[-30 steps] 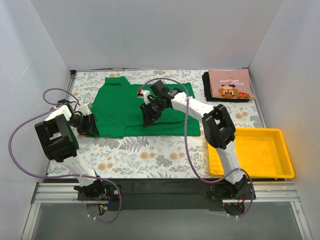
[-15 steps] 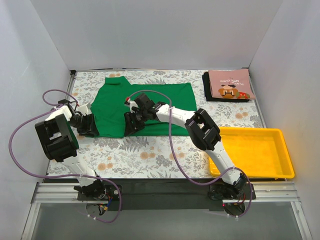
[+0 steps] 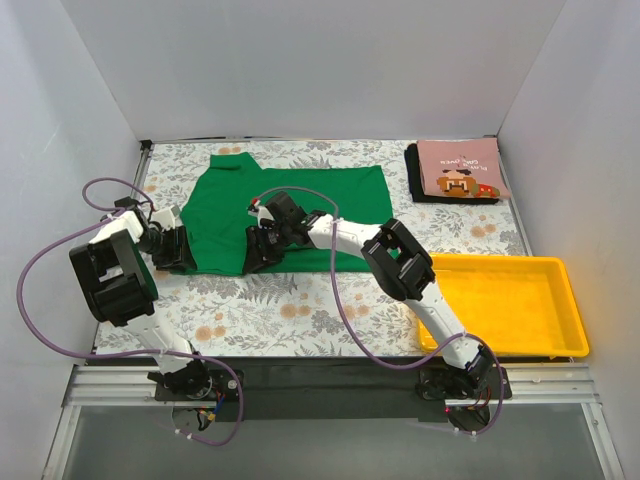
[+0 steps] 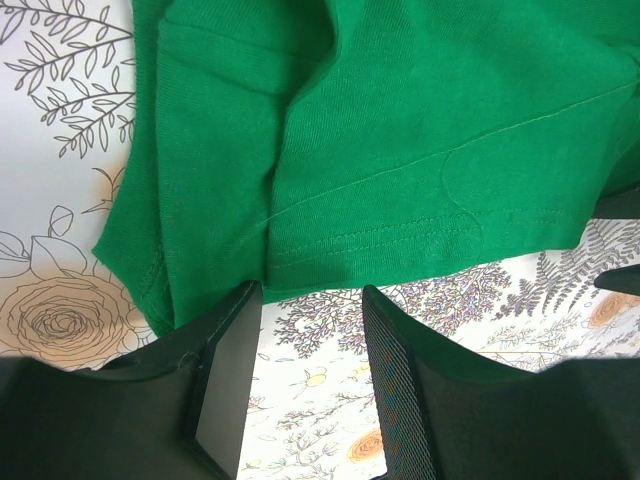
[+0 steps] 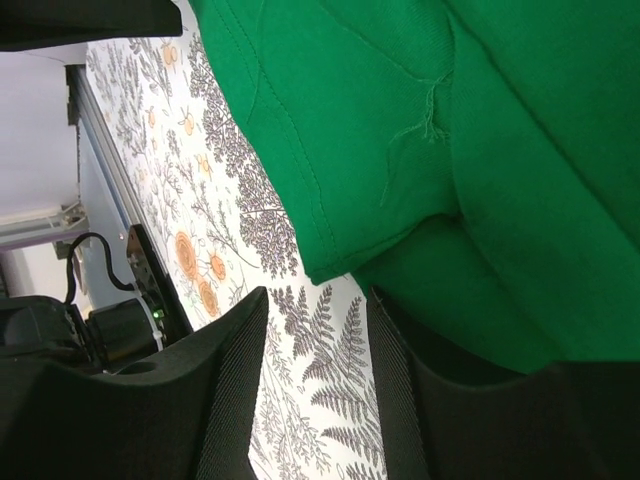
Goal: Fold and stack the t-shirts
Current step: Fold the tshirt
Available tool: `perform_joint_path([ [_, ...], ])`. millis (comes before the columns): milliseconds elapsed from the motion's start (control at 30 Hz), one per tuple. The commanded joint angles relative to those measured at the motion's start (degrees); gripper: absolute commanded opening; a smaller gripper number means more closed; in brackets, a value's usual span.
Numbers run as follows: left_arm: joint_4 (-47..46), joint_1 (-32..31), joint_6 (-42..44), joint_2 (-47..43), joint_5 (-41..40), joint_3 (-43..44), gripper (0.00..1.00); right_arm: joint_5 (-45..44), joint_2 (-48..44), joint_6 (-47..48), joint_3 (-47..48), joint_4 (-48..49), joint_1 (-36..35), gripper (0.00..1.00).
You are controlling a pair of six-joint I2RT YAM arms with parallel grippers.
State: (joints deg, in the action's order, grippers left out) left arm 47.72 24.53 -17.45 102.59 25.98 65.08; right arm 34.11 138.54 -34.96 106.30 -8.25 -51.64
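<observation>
The bright green t-shirt lies spread and partly folded on the back left of the table. My left gripper is open and empty at its near left corner; in the left wrist view the left gripper is just short of the green hem. My right gripper is open and empty at the near hem; in the right wrist view the right gripper stands over the tablecloth beside a folded green corner. The folded pink t-shirt lies on the folded black t-shirt at the back right.
A yellow plastic tray stands at the near right. White walls close the table on three sides. The floral tablecloth shows between the shirt and the arm bases. A purple cable loops from the left arm.
My right gripper has moved left and nearer, from over the middle of the green shirt down to its near hem. The left arm has not moved.
</observation>
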Motion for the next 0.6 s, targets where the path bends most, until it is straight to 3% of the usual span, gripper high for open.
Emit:
perform_joint_path([
  [0,-0.79,-0.10,-0.30,-2.57,-0.40,0.84,0.44,1.13,1.73,-2.39,1.45,3.06,-0.57,0.50],
  [367,-1.06,-0.10,-0.83,-1.43,-0.93,1.54,0.44,2.37,3.05,-5.03,1.89,5.35,-0.92,0.44],
  [567,0.09,-0.10,-0.48,-0.81,1.62,2.95,0.38,2.72,3.75,-5.29,2.33,6.05,-0.83,0.34],
])
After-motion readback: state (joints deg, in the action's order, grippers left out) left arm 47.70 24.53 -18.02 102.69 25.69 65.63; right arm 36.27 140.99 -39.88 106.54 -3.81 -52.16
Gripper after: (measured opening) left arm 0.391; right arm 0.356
